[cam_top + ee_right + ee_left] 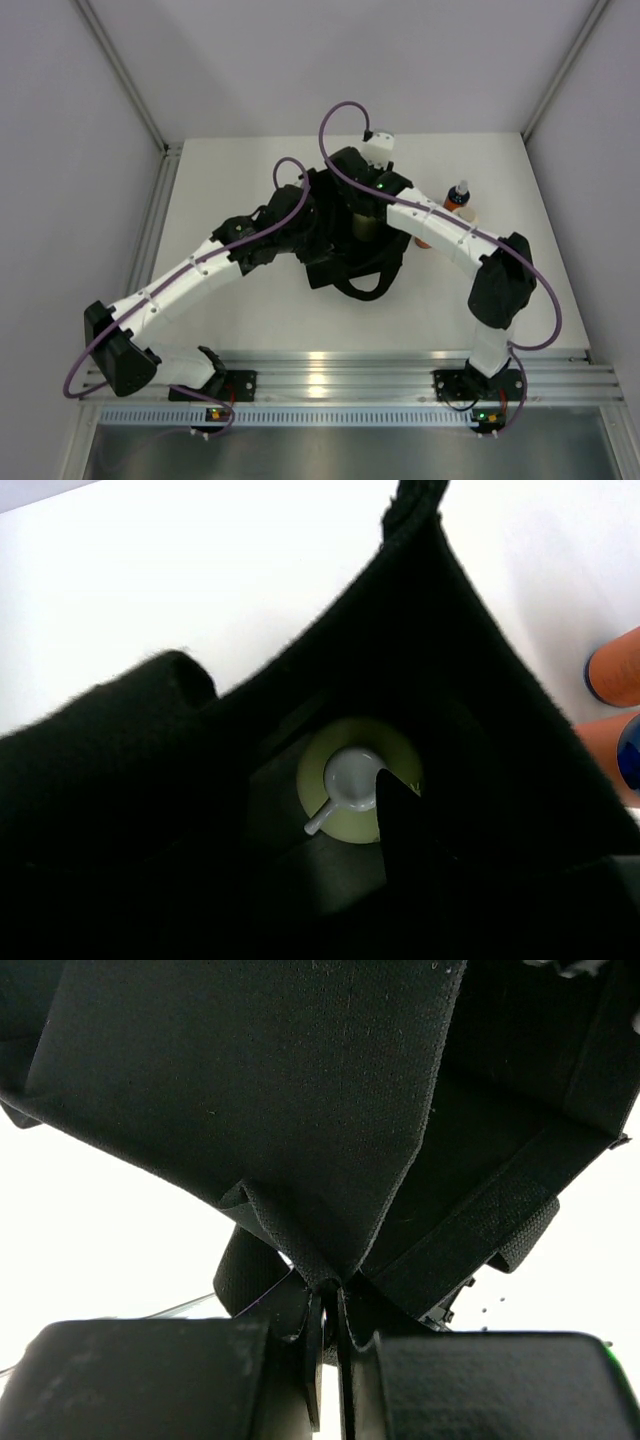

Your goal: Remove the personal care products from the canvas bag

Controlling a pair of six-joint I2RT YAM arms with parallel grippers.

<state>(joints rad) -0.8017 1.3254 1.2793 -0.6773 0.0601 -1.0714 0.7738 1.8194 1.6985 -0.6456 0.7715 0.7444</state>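
Observation:
The black canvas bag [350,262] sits mid-table with its mouth open. My left gripper [300,215] is shut on the bag's fabric edge [330,1260] and holds it up. My right gripper [362,215] reaches down into the bag and is open over the pale yellow-green bottle [395,755] with the white cap [350,777], which stands on the bag's floor; one dark finger [400,825] is at its right side. An orange bottle with a dark blue cap [458,195] stands on the table right of the bag. A second orange bottle [425,240] is partly hidden under my right arm. Both show in the right wrist view [615,670]. I cannot make out the cream-white cylinder.
One of the bag's loop handles [365,285] sticks out on its near side. Grey walls close in the table at the back and both sides, and a metal rail [320,375] runs along the near edge.

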